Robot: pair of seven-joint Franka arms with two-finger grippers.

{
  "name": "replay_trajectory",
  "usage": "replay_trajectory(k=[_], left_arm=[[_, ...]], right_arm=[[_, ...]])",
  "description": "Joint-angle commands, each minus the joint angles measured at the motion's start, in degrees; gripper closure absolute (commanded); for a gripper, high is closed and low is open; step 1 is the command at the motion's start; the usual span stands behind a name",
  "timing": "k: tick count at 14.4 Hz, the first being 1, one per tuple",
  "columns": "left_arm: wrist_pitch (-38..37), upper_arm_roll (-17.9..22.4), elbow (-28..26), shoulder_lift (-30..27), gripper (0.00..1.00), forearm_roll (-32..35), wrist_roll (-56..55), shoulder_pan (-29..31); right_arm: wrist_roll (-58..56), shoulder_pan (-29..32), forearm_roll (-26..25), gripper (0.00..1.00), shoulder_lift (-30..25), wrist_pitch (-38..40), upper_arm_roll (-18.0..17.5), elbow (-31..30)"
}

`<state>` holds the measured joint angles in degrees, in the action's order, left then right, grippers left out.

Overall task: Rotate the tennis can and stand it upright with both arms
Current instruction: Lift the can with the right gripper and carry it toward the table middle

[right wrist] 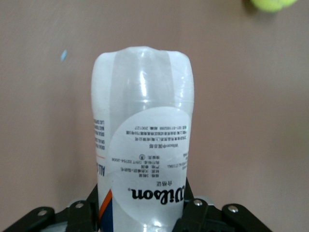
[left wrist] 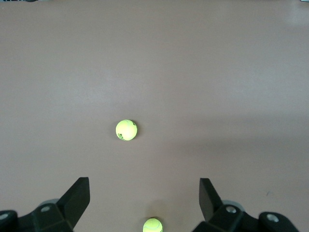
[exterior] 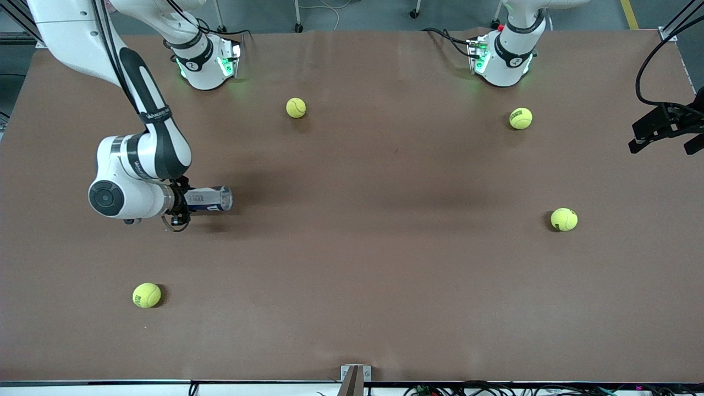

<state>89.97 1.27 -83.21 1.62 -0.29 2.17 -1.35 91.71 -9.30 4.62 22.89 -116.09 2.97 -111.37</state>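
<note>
Brown table [exterior: 352,275], right tool [exterior: 184,204] clamping horizontal tennis can [exterior: 212,199]

You have the tennis can [exterior: 210,199] lying sideways in the right gripper [exterior: 177,204] toward the right arm's end, four balls [exterior: 296,108] scattered around

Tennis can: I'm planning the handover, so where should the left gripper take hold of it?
Probably the free clear end of the tennis can, coming from the left arm's end of the table. It lies horizontal with the right gripper shut on its other end, so only that end is exposed. The left gripper is open above the table.
</note>
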Motion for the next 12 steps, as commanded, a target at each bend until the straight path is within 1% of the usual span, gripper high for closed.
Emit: replay_trajectory(k=[1, 4, 6, 7, 9, 11, 12], left_arm=[[-0.76, -0.13, 0.33, -0.3, 0.0, 1.17, -0.15, 0.03], [-0.76, -0.13, 0.33, -0.3, 0.0, 1.17, -0.15, 0.03], [-0.76, -0.13, 0.33, -0.3, 0.0, 1.17, -0.15, 0.03], [-0.76, -0.13, 0.33, -0.3, 0.0, 1.17, -0.15, 0.03], [-0.76, -0.13, 0.33, -0.3, 0.0, 1.17, -0.15, 0.03], [-0.76, -0.13, 0.33, -0.3, 0.0, 1.17, -0.15, 0.03], [-0.76, -0.13, 0.33, -0.3, 0.0, 1.17, -0.15, 0.03]], right_arm=[[3.98, -4.56, 2.94, 0.39, -0.22, 3.14, 0.37, 4.04], [6.8, -10.45, 3.9, 0.38, 0.39, 2.71, 0.28, 8.08], [7.25, -14.68, 7.58, 0.38, 2.58, 1.31, 0.37, 10.45], [8.64, -16.43, 8.12, 0.38, 3.73, 0.17, 0.37, 11.68], [12.15, -19.95, 7.95, 0.38, 6.18, -2.73, 0.37, 14.32], [14.8, -24.43, 7.42, 0.38, 10.48, -3.09, 0.72, 19.14], [15.68, -25.67, 7.25, 0.38, 12.16, -3.35, 0.72, 21.08]])
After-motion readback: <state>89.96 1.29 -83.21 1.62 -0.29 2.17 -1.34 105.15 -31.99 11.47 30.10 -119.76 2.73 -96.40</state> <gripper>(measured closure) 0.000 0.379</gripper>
